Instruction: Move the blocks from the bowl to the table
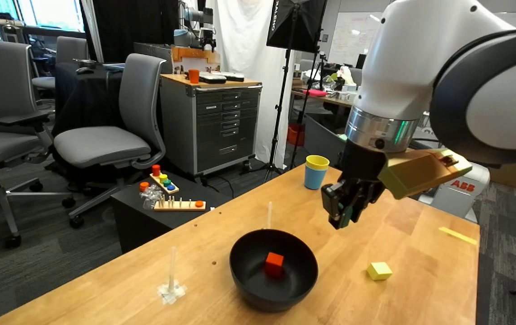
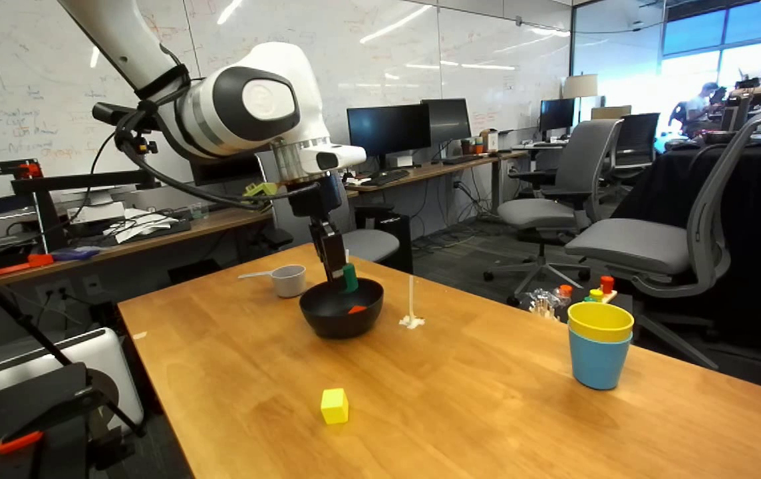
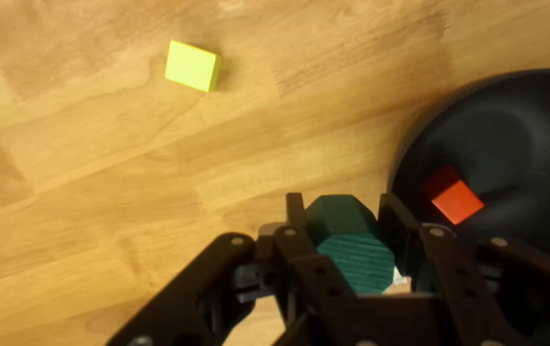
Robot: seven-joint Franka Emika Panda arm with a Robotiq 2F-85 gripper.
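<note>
My gripper is shut on the green block, which sits between both fingers. In an exterior view, the gripper is raised above the table. In the wrist view it is beside the near rim of the black bowl. The bowl also shows in both exterior views. The red block lies inside the bowl; its top barely shows in an exterior view. The yellow block rests on the table, apart from the bowl.
A yellow-and-blue cup stands on the table. A grey measuring cup stands near the bowl. Thin upright sticks are fixed to the table near the bowl. A yellow tape strip lies by the edge.
</note>
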